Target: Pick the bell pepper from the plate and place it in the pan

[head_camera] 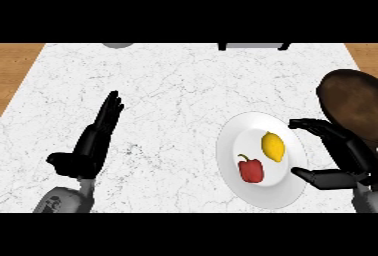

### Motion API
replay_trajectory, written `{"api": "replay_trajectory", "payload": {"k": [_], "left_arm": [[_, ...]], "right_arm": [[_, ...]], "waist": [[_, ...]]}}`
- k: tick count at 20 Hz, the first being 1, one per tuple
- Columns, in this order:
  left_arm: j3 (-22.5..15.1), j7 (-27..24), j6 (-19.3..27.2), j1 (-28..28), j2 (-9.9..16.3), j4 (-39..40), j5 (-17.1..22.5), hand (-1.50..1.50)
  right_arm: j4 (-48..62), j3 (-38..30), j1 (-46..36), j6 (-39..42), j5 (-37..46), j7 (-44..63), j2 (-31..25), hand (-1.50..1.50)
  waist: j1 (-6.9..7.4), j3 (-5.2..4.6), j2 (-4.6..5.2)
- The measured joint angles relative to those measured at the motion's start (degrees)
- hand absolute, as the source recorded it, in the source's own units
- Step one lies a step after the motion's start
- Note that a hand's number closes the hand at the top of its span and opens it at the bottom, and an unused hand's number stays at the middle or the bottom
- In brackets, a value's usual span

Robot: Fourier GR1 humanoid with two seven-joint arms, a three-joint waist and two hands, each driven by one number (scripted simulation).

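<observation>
The small red bell pepper (251,169) lay on the round white plate (255,200), at about seven o'clock from the yellow lemon (274,146) sharing it. The right hand (341,159) stood at the plate's three o'clock edge, fingers and thumb spread wide and holding nothing, beside the lemon. The dark brown round pan (350,105) sat at two o'clock from the plate, keeping the transfer short. The left hand (94,137) rested open at nine o'clock on the white marble desk (177,85), clear of the work.
</observation>
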Motion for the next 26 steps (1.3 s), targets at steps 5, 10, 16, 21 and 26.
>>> {"api": "replay_trajectory", "payload": {"k": [5, 10, 16, 21, 26], "left_arm": [[-1.9, -1.3, -0.1, 3.5, -1.6, -2.4, -1.0, 0.0], [-1.5, -2.3, -1.5, 3.6, -2.1, -1.4, -1.5, 0.0], [-1.5, -1.4, -1.2, 4.2, -2.7, -2.9, -2.0, 0.0], [-1.9, -0.6, -0.6, 3.5, -3.8, -2.7, -3.1, 0.0], [-1.1, -1.2, -1.3, 4.6, -3.5, -3.0, -3.2, 0.0]], "right_arm": [[4.8, -2.4, -0.9, 3.3, 7.1, -9.6, -5.4, -1.5], [5.0, -0.8, -4.9, 4.8, 13.4, -8.5, -8.2, -1.5], [-0.4, 4.4, -9.0, 5.8, 20.8, 1.2, -9.6, -1.5], [-2.4, 11.7, -11.6, 5.3, 31.2, 6.1, -9.0, -1.5], [-2.4, 18.4, -12.0, 3.0, 41.8, 10.1, -6.3, -1.5]], "waist": [[0.4, 0.0, 0.09], [0.46, -0.06, 0.13], [0.55, -0.11, 0.03], [0.68, -0.09, 0.1], [0.67, -0.08, 0.1]]}}
